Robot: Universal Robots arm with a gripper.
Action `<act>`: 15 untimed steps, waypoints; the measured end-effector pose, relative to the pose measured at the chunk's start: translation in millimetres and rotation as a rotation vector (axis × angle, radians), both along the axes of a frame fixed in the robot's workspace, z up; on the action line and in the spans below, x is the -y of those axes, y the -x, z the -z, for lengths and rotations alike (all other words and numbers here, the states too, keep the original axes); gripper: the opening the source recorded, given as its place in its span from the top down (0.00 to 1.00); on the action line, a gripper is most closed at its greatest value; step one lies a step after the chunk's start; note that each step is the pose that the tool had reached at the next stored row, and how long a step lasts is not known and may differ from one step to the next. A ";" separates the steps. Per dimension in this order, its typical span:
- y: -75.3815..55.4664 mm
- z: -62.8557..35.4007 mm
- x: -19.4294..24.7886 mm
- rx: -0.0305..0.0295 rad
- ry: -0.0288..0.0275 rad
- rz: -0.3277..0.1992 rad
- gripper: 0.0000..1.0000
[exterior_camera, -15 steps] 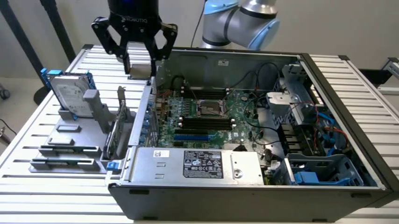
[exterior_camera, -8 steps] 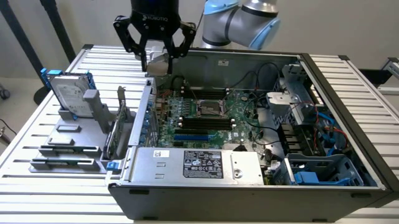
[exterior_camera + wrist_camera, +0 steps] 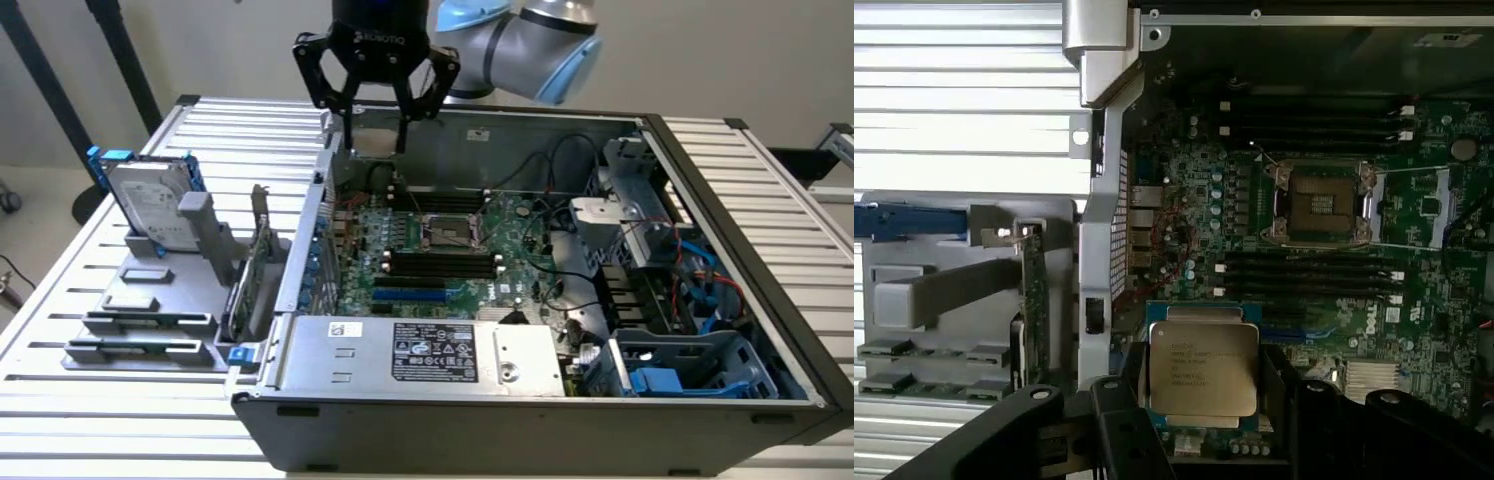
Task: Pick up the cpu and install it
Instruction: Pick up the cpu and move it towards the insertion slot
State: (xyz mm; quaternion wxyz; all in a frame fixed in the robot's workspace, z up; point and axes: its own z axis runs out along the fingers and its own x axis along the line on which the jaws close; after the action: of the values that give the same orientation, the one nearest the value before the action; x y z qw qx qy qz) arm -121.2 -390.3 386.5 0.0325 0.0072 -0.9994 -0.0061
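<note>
The gripper is closed on the cpu, which sits flat between its fingers, metal top facing the wrist camera. The empty socket lies below and ahead of the hand, toward the exterior view's right, well apart from the cpu.

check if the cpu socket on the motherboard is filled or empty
Empty: the socket shows bare contacts inside its frame, and the cpu is clamped in the gripper, held off the board.
</note>
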 end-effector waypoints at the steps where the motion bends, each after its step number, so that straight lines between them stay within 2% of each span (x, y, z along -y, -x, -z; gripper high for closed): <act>1: -4.2 1.7 -2.7 -0.0002 0.0002 0.000 0.45; 15: -62.5 27.1 -39.8 -0.0001 0.0001 0.000 0.45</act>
State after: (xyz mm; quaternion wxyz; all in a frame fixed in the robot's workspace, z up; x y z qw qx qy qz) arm -58.7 -350.5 359.4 0.0326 0.0071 -0.9994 -0.0060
